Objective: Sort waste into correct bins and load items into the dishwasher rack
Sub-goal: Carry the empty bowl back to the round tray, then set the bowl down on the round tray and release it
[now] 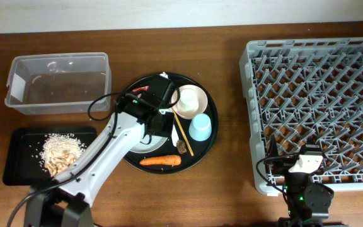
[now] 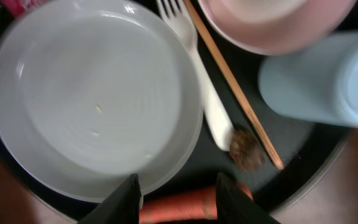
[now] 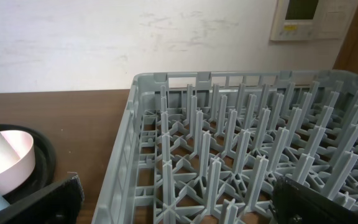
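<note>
Little done, we judge: left gripper (image 2: 178,182) partly open, empty, over grey plate (image 2: 92,93); right gripper (image 3: 179,200) wide, empty, beside unloaded dishwasher rack (image 1: 320,107); rice (image 1: 60,151) in black bin (image 1: 17,171); carrot (image 1: 161,161), red wrapper (image 1: 145,87), bowl (image 1: 191,101), cup (image 1: 200,128), fork (image 2: 197,81), chopsticks (image 2: 235,87) on round tray (image 1: 197,152)

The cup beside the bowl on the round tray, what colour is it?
The cup is light blue. It shows best in the overhead view.

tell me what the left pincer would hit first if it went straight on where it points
Probably the grey plate: in the overhead view it lies under the open left pincer. How far above it the pincer hangs is unclear.
</note>
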### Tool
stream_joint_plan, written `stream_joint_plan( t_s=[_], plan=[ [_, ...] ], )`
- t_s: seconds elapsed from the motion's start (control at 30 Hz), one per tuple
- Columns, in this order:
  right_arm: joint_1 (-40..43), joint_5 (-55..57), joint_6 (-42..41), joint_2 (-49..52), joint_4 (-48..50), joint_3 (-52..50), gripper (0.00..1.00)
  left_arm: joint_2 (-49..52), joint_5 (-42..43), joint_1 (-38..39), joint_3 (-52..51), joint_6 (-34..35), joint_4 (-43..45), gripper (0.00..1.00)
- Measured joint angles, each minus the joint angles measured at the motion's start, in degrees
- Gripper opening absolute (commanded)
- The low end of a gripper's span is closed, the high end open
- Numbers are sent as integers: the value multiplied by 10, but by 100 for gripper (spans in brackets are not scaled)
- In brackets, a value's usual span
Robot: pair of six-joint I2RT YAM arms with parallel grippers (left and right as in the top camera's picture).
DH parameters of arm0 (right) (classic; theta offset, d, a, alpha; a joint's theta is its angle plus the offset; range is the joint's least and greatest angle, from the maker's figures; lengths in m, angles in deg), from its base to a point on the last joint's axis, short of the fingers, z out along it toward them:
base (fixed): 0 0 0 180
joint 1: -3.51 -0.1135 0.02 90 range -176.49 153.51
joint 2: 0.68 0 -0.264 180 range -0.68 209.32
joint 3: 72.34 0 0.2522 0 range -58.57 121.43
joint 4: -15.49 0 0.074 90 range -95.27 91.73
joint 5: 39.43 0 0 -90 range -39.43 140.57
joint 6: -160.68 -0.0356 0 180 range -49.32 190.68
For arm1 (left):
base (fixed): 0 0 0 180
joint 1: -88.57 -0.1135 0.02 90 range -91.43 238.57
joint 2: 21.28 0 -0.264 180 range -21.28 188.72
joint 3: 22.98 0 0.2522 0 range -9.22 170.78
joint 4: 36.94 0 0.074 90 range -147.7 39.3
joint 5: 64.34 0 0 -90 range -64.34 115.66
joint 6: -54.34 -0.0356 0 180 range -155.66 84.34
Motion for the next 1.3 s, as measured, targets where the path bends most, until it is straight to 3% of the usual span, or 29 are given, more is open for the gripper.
stream_joint_plan(
  t_s=[0.27,0.53,0.57,0.63,0.83,1.07,1.3],
  plan=[
    [0,0,0,0,0,0,99,-2,72,62,0,-4,-37,39],
    [0,0,0,0,0,0,99,5,38,110,1,16,-61,40],
    [0,0,0,0,0,0,99,10,26,110,1,18,-74,49],
    [0,0,0,0,0,0,99,19,5,110,0,19,-82,55],
    [0,0,0,0,0,0,99,20,-30,110,-28,24,-76,53],
    [0,0,0,0,0,0,99,20,-68,110,-90,24,6,49],
    [0,0,0,0,0,0,99,20,-75,110,-123,1,30,49]
  ],
)
